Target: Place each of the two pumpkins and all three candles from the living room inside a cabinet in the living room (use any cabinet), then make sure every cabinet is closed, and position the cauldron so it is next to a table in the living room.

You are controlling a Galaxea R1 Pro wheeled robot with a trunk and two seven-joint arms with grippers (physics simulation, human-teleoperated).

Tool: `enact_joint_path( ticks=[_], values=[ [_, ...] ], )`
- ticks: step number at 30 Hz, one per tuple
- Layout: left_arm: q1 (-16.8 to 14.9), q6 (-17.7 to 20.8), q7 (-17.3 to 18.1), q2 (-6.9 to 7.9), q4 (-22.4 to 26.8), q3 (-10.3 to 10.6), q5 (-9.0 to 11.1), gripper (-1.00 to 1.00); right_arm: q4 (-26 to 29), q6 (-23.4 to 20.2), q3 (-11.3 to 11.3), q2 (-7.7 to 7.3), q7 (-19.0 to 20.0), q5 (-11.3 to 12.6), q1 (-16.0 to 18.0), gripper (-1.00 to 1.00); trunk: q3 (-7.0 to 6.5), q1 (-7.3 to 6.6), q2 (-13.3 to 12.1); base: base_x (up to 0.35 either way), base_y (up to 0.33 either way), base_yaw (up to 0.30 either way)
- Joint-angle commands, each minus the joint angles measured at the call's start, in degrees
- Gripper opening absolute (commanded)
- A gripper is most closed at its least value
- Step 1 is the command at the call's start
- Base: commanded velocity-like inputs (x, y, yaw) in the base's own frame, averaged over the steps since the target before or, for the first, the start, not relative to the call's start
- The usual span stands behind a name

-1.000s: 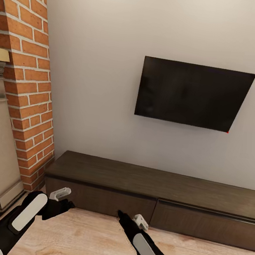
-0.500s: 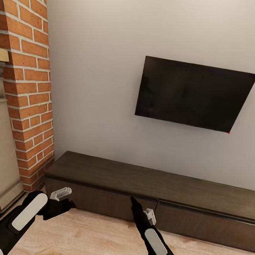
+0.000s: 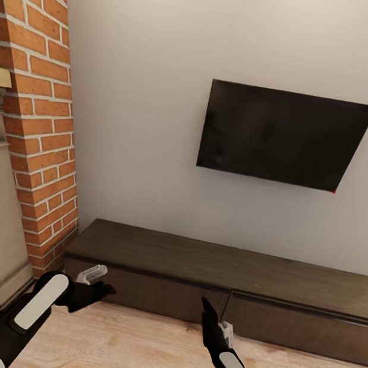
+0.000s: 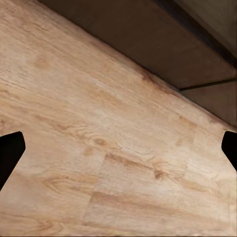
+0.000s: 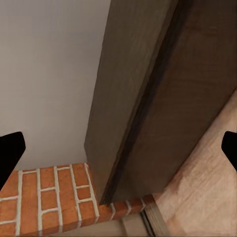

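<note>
Both jaws wide, nothing held: fingertips sit at opposite frame edges in each wrist view. Wall [image 3: 159,53] and brick column [image 3: 40,92] behind. Cabinet [image 3: 224,266] against wall, long axis left-right, both drawer fronts flush, facing robot. Left gripper [image 3: 104,286] and right gripper [image 3: 206,304] low over wood floor [image 3: 136,351], near cabinet front.

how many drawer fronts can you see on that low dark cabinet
2. The left drawer front is behind both grippers; the right drawer front runs to the picture's edge. Both look closed, and more may lie beyond the edge.
</note>
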State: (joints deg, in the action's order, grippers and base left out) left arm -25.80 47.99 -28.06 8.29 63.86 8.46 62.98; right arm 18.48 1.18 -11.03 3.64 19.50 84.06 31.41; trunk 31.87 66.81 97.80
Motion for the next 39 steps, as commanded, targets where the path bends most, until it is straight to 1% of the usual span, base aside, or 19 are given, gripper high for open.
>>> enact_joint_path(
  ticks=[1,2,3,5,8,12,15,17,18,19,20,23,24,26,27,29,30,34,39],
  values=[
    [0.0,0.6,-0.6,0.12,0.2,0.1,2.3,1.0,-0.2,0.0,-0.4,-0.03,1.5,0.7,0.1,1.0,0.25,0.22,0.4,0.0,0.0,0.0],
    [0.0,1.0,-0.6,0.14,0.2,0.1,3.1,1.0,-0.3,0.0,-0.4,-0.03,2.2,0.7,0.1,1.0,0.43,0.44,0.8,0.0,0.0,0.0],
    [0.0,1.6,-0.6,0.19,0.3,0.1,4.4,1.0,-0.4,-0.1,-0.3,-0.03,3.9,0.7,0.1,1.0,0.6,0.66,1.2,0.0,0.0,0.0],
    [0.0,2.6,-0.6,0.26,0.3,0.1,5.8,1.0,-0.5,-0.2,-0.3,-0.03,6.2,0.7,0.1,1.0,0.96,1.1,2.1,0.0,0.0,0.0],
    [0.0,3.5,-0.6,0.29,0.3,0.1,6.8,1.0,-0.6,-0.3,-0.3,-0.07,8.8,0.8,0.1,1.0,1.5,1.76,3.3,0.0,0.0,0.0],
    [0.0,3.8,-0.6,0.32,0.2,-0.1,7.5,1.0,-0.6,-0.3,-0.2,-0.07,9.8,0.8,0.1,1.0,2.22,2.64,4.9,0.0,0.0,0.0],
    [0.1,4.0,-0.6,0.45,-0.1,-0.6,8.6,1.0,-0.6,-0.3,-0.1,-0.05,10.0,0.8,0.1,1.0,2.76,3.3,6.1,0.0,0.0,0.0],
    [0.2,4.1,-0.6,1.29,0.0,-1.5,10.2,1.0,-0.6,-0.1,-0.1,-0.07,10.0,0.8,0.1,1.0,3.12,3.74,6.9,0.0,0.0,0.0],
    [0.2,4.1,-0.6,1.64,0.1,-1.6,10.6,1.0,-0.7,0.0,-0.1,-0.06,10.0,0.8,0.1,1.0,3.3,3.96,7.3,0.0,0.0,0.0],
    [0.2,4.1,-0.5,2.36,0.1,-1.8,11.6,1.0,-0.9,0.2,-0.1,-0.05,10.0,0.8,0.1,1.0,3.48,4.18,7.7,0.0,0.0,0.0],
    [0.2,4.1,-0.5,2.67,0.2,-1.9,12.2,1.0,-1.0,0.3,-0.1,-0.05,9.9,0.8,0.1,1.0,3.66,4.39,8.1,0.0,0.0,0.0],
    [0.2,4.7,-0.5,4.29,0.1,-2.1,16.6,1.0,-1.2,0.5,-0.1,-0.04,9.9,0.7,0.1,1.0,4.2,5.05,9.3,0.0,0.0,0.0],
    [0.2,4.9,-0.5,4.53,0.1,-2.1,17.3,1.0,-1.2,0.5,-0.1,-0.04,9.9,0.8,0.1,1.0,4.37,5.27,9.7,0.0,0.0,0.0],
    [0.2,6.2,-0.5,5.36,-0.1,-2.2,20.2,1.0,-1.1,0.3,-0.1,-0.03,10.1,0.8,0.1,1.0,4.73,5.71,10.5,0.0,0.0,0.0],
    [0.2,6.7,-0.5,5.64,-0.1,-2.2,21.3,1.0,-1.0,0.2,0.0,-0.03,10.4,0.9,0.1,1.0,4.91,5.93,10.9,0.0,0.0,0.0],
    [0.3,7.2,-0.5,5.86,-0.2,-2.2,22.4,1.0,-1.0,0.1,0.0,-0.03,11.6,1.0,0.1,1.0,5.27,6.37,11.7,0.0,0.0,0.0],
    [0.3,7.3,-0.5,5.89,-0.2,-2.2,22.7,1.0,-1.0,0.1,0.1,-0.03,12.1,1.0,0.1,1.0,5.45,6.59,12.1,0.0,0.0,0.0],
    [0.2,7.7,-0.5,6.01,-0.2,-2.2,23.4,1.0,-1.3,0.2,0.1,0.02,16.7,1.2,0.1,1.0,6.17,7.47,13.7,0.0,0.0,0.0],
    [0.2,7.8,-0.5,5.9,-0.2,-2.0,23.6,1.0,-1.4,0.7,0.1,0.16,17.8,1.1,0.1,1.0,7.07,8.57,15.7,0.0,0.0,0.0]
  ],
)
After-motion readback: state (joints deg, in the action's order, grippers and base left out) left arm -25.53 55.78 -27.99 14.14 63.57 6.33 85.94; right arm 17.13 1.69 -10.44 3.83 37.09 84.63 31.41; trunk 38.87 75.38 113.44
